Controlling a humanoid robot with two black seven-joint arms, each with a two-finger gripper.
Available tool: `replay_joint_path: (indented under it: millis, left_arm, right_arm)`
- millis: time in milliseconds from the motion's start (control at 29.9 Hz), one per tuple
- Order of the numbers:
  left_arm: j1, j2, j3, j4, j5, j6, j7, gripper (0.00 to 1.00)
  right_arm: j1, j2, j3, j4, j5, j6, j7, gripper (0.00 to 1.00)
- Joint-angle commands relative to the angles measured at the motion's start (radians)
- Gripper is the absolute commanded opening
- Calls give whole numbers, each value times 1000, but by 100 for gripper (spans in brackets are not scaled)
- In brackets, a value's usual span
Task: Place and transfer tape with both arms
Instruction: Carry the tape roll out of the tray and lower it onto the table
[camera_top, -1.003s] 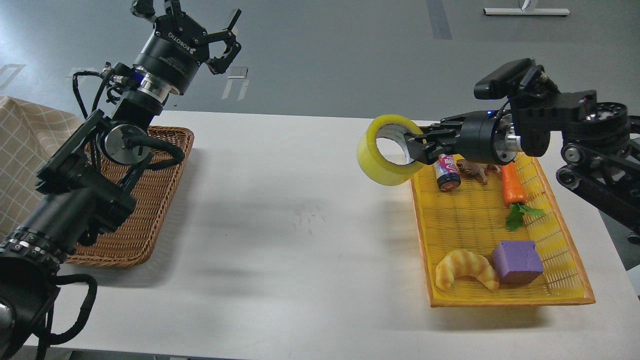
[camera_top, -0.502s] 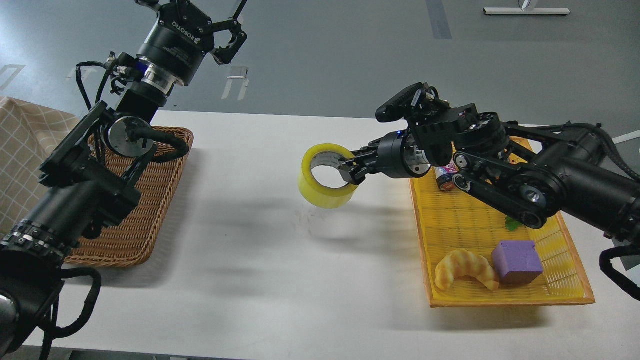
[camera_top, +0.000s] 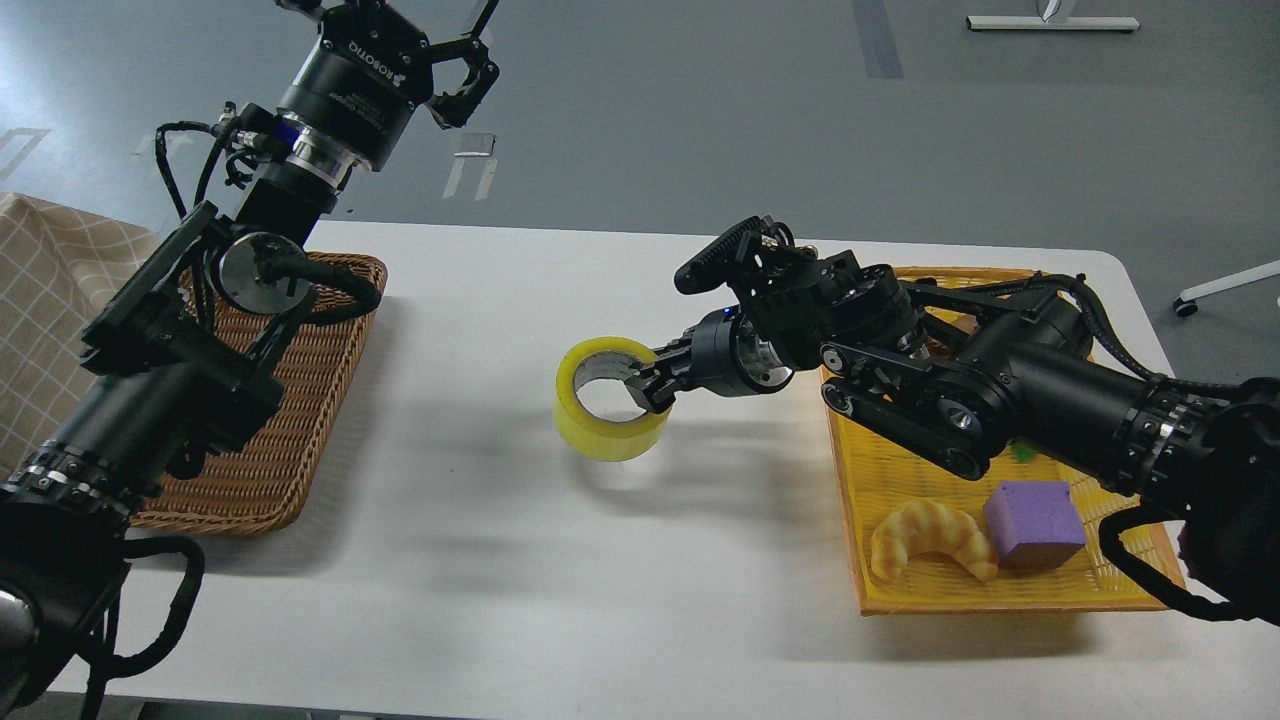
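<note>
The tape (camera_top: 608, 400), a wide yellow roll with a grey-white core, is near the middle of the white table, low over it or just touching. My right gripper (camera_top: 652, 387) is shut on the roll's right wall, one finger inside the core and one outside. The right arm reaches in from the right over the yellow tray. My left gripper (camera_top: 440, 50) is open and empty, raised high at the back left, above the far end of the wicker basket, well away from the tape.
A brown wicker basket (camera_top: 300, 420) lies at the left. A yellow tray (camera_top: 1000, 590) at the right holds a croissant (camera_top: 930, 535) and a purple block (camera_top: 1035, 522); its far part is hidden by my right arm. A checked cloth (camera_top: 45, 300) is at the far left.
My right gripper has carried the tape from above the tray's left edge leftward and down to the table's middle. My left gripper has risen slightly and stayed open.
</note>
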Motion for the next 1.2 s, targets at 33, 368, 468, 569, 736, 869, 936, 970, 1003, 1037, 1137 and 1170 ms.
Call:
replay_joint_path:
  millis: [33,368,468,569,736,869,936,970,1003,1037,1137,1170]
  left_arm:
    - [-1,-2,-1,-1,0,0,0,98]
    - [-1,-1,-1,-21,-2,0,0,98]
    - [-1,-1,-1,-21,0,0,0,98]
    - [-1,-2,-1,-21,-2,0,0,98]
    - [-1,-10,-1,-21,0,0,0,98]
    - [-1,-13,-1,-21,0,0,0,98]
    - [-1,-11,0,-21,-2,0,0,98]
    - [-1,-13,0,-21,0,0,0,98]
    - [-1,-13,0,-21,0,0,0,98]
    - [-1,-13,-1,-21,-2,0,0,98]
    - [-1,-13,0,-21,0,0,0,98]
    - [-1,-14,-1,-21,0,0,0,98]
  right_arm:
    - [-5,20,-26,-13,0,0,0,0]
    - [-17,20,-34,-85,0,0,0,0]
    - [-23,20,-34,-92,0,0,-1,0]
    - [-29,20,-34,-92,0,0,-1,0]
    - [-37,20,-34,-92,0,0,-1,0]
    - [-45,20,-34,-92,0,0,-1,1]
    - [-48,20,-36,-92,0,0,-1,6]
    - [-49,20,-34,-92,0,0,-5,16]
    - [-49,20,-36,-92,0,0,-5,31]
    - [-49,20,-34,-94,0,0,-6,35]
    - [-51,20,-34,-94,0,0,-8,43]
    - [-51,20,-34,-94,0,0,-8,47]
